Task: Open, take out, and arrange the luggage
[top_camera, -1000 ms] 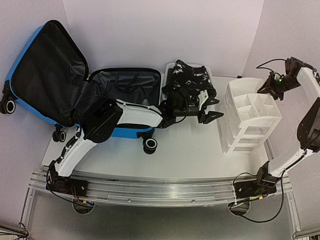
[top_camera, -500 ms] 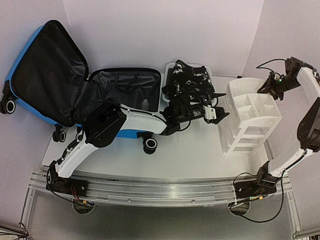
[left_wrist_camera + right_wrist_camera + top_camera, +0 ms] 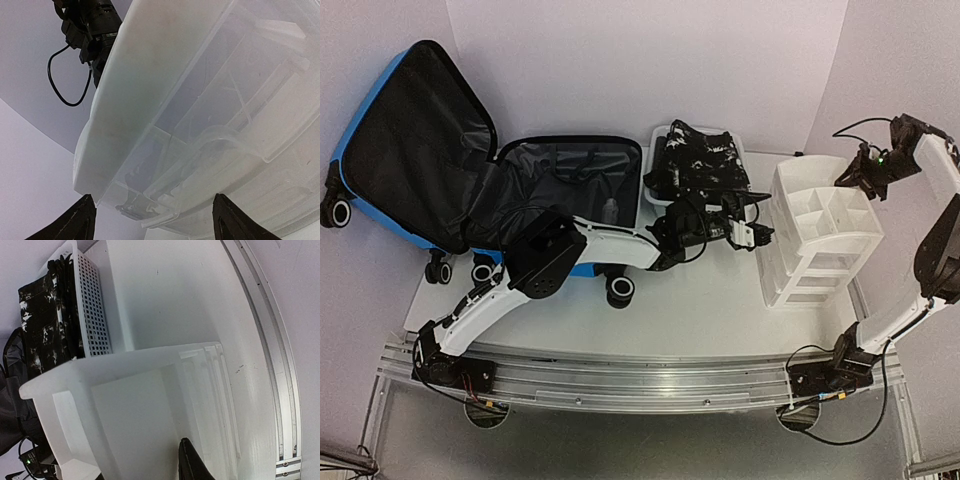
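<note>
- The suitcase (image 3: pixel 440 150) lay open at the upper left of the overhead view, lid propped up at the far left, black-lined base flat beside it. It had not shifted over the last second.
- A small pale item sat in the base near its right wall; too small to identify.
- Change: the left claw (image 3: pixel 752 232) had rolled at the wrist and edged right, away from the basket (image 3: pixel 92 315) and closer to the organizer (image 3: pixel 820 225). Its elbow had also swung right, along the suitcase's front edge.
- Left claw stood wide, fingertips (image 3: pixel 80 222) well apart in the wrist view, with nothing between them.
- Judgement: opening is done, patterned clothing (image 3: pixel 705 155) is already in the basket, and the empty claw suggests the left arm is between items.
- Right claw (image 3: pixel 865 172) hovered at the organizer's upper right corner; I could not tell whether it was open or closed.
- Edges: the left claw sat in the narrow gap between basket and organizer. A suitcase wheel (image 3: pixel 620 290) was just beside the forearm.
- Open room: bare table (image 3: pixel 700 310) lay in front of the basket and organizer, down to the rail (image 3: pixel 640 370).
</note>
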`<state>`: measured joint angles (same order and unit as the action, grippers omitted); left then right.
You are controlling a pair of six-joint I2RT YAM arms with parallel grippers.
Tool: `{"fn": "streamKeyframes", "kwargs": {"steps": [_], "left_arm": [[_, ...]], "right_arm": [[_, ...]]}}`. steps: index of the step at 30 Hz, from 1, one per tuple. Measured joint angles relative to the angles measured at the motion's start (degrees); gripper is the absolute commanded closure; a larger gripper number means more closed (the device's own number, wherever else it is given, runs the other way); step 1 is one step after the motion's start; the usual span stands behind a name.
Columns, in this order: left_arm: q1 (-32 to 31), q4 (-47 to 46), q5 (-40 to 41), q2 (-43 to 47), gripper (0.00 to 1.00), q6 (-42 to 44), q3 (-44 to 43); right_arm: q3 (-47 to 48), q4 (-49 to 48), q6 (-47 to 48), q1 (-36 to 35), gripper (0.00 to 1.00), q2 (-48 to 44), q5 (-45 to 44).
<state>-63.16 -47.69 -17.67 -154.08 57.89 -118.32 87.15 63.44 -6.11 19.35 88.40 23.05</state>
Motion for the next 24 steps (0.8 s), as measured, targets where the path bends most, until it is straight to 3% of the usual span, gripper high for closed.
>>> {"fn": "streamKeyframes", "kwargs": {"steps": [24], "left_arm": [[-0.1, 4.5, 1.7, -6.7, 0.23, 3.6, -13.9]], "right_arm": [[0.0, 0.0, 0.2, 0.1, 0.74, 0.2, 1.0]]}}
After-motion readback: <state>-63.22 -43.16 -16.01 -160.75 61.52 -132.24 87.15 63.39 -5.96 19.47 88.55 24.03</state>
